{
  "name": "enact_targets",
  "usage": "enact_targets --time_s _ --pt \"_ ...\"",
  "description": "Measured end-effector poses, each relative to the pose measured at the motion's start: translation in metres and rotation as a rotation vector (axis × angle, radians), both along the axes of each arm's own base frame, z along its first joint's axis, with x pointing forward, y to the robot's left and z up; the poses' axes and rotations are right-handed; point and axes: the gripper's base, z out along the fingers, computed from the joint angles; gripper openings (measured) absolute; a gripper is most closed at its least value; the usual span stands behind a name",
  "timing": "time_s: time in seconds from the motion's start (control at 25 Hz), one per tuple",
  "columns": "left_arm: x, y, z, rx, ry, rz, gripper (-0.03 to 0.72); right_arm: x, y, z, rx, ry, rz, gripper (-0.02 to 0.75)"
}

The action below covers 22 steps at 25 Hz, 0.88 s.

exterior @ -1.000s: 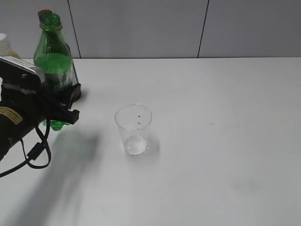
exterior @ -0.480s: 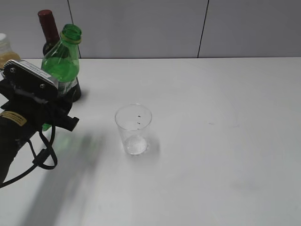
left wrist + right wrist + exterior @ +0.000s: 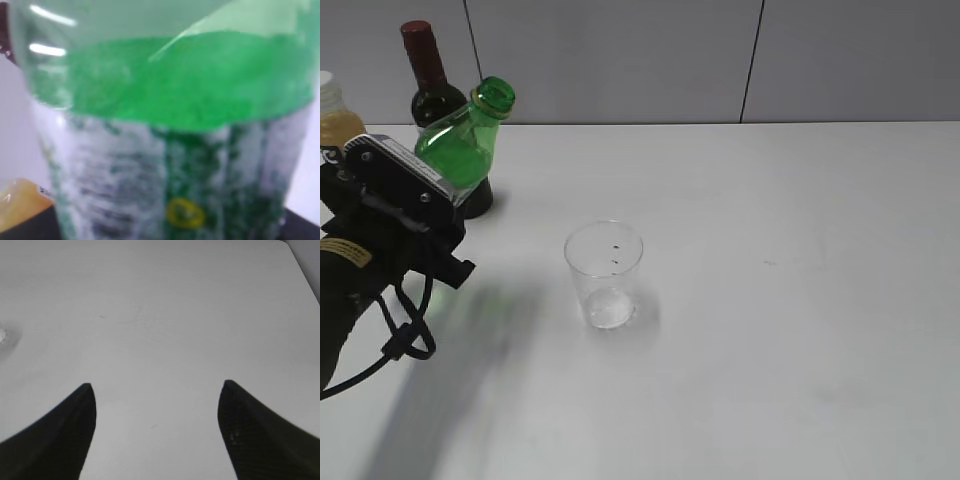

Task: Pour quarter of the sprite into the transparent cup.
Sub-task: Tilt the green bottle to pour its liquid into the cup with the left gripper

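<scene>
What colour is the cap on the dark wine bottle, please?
Dark red, the wine bottle cap shows best in the exterior view.

The left tool (image 3: 440,215) has lifted the sprite (image 3: 465,140) off the tabletop (image 3: 770,300) and tipped its open neck rightward, uncovering the wine bottle (image 3: 428,85) behind

White table (image 3: 800,300), grey panelled wall (image 3: 620,60)

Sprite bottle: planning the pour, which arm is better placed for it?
Left. Its gripper already grips the sprite bottle, uncapped and tilted toward the transparent cup. The right gripper hangs open over bare table.
</scene>
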Motion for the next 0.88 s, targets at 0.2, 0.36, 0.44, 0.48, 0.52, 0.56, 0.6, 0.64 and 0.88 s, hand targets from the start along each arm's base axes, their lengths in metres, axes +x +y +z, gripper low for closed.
enact_targets --time_s 0.2,0.36,0.44,0.48,0.52,0.56,0.6,0.64,0.88 --pt "0.0 0.0048 0.0011 0.045 0.001 0.042 0.458 0.0 0.0001 0.0 0.001 0.0 0.0 0.585" --pt "-0.0002 0.0058 0.0014 0.09 0.001 0.046 0.458 0.0 0.0001 0.0 0.002 0.0 0.0 0.585" --pt "-0.0015 0.0049 0.0035 0.095 -0.002 0.055 0.458 0.0 0.0001 0.0 0.002 0.0 0.0 0.585" --pt "-0.0027 0.0041 0.0053 0.103 -0.006 0.058 0.458 0.0 0.0001 0.0 0.002 0.0 0.0 0.585" --pt "-0.0038 0.0026 0.0072 0.111 -0.013 0.059 0.458 0.0 0.0001 0.0 0.002 0.0 0.0 0.585" --pt "-0.0048 0.0013 0.0084 0.124 -0.018 0.059 0.458 0.0 0.0001 0.0 0.002 0.0 0.0 0.585" --pt "-0.0055 0.0009 0.0089 0.135 -0.018 0.062 0.457 0.0 0.0001 0.0 0.002 0.0 0.0 0.585" --pt "-0.0057 0.001 0.0087 0.149 -0.017 0.064 0.457 0.0 0.0001 0.0 0.002 0.0 0.0 0.585" --pt "-0.0058 0.0025 0.0089 0.264 -0.019 0.055 0.457 0.0 0.0002 0.0 0.003 0.0 0.001 0.585"
